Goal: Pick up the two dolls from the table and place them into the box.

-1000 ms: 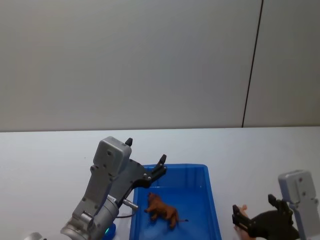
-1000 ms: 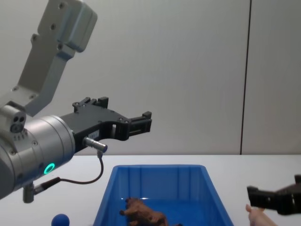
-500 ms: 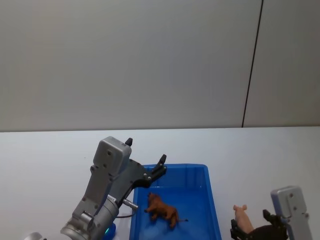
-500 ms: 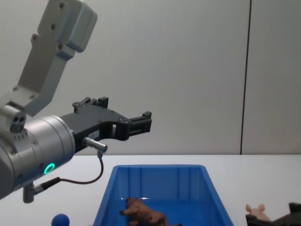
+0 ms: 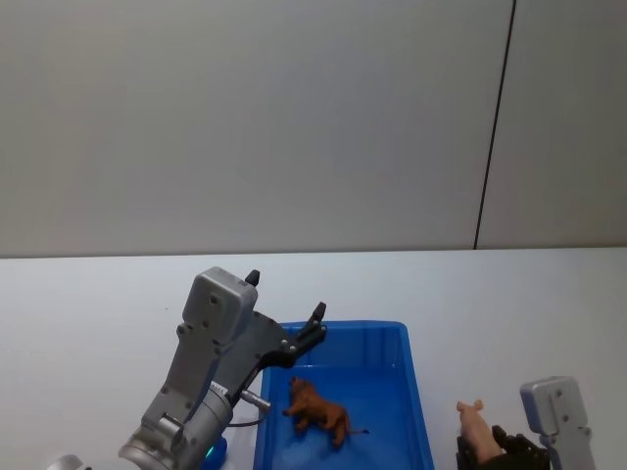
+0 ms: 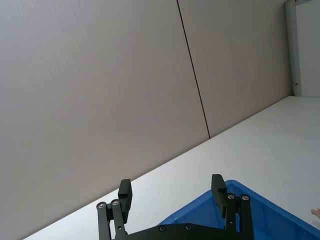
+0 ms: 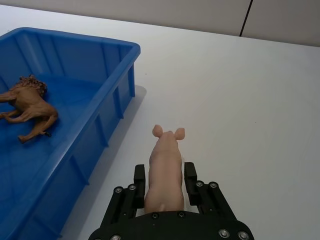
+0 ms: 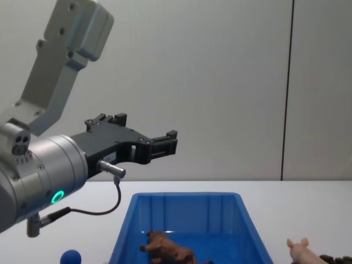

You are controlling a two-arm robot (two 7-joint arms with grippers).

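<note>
Done: I count the lion doll [image 5: 318, 411] in the box [image 5: 362, 345], lower centre.
Pending: pig doll [image 7: 165, 157] on the table [image 7: 240, 100], lower right (unlifted, I judge).
Grip: right gripper [image 7: 165, 172], jaws closing on the pig's flanks.
Idle: left gripper [image 6: 171, 186], jaws spread, above the box.

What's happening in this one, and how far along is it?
One toy, the brown lion, already lies inside the blue bin. The pink pig stands on the white table just to the right of the bin, and the right end effector is down at table level, closing around its body, not yet lifted. The left end effector hangs open in the air by the bin's left side, holding nothing.
</note>
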